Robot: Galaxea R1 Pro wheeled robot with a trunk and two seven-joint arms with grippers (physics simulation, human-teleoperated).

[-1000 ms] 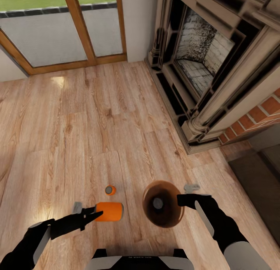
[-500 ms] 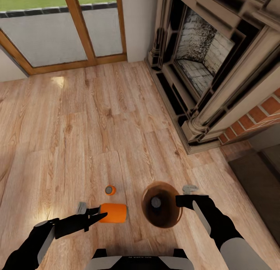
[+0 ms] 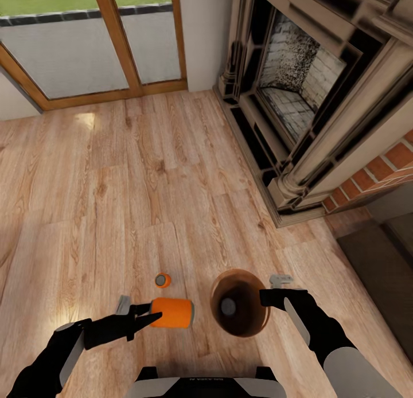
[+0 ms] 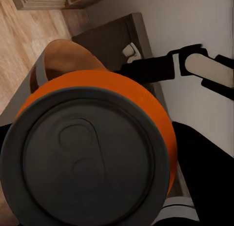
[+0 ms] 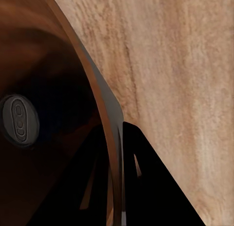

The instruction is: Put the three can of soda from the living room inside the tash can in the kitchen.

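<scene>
My left gripper point(image 3: 150, 315) is shut on a can of soda point(image 3: 172, 313), an orange cylinder held on its side just left of the tash can point(image 3: 240, 323). In the left wrist view that can's dark grey top point(image 4: 87, 162) sits close up, with the brown bin point(image 4: 63, 60) behind it. My right gripper point(image 3: 265, 297) is shut on the bin's right rim, its fingers straddling the wall point(image 5: 109, 123). A second can point(image 3: 228, 306) lies inside the bin, also seen at its bottom point(image 5: 19, 121). A third can point(image 3: 162, 280) stands upright on the wood floor, beyond the held one.
This is the living room: a brick fireplace point(image 3: 298, 94) with a stone surround stands at the right, and wood-framed glass doors point(image 3: 97, 48) are at the back left. Open wood floor point(image 3: 115, 186) lies ahead. A dark hearth mat point(image 3: 378, 266) is at the far right.
My left gripper has carried the orange can to the right, closer to the bin. The bin in my right gripper has shifted only slightly.
</scene>
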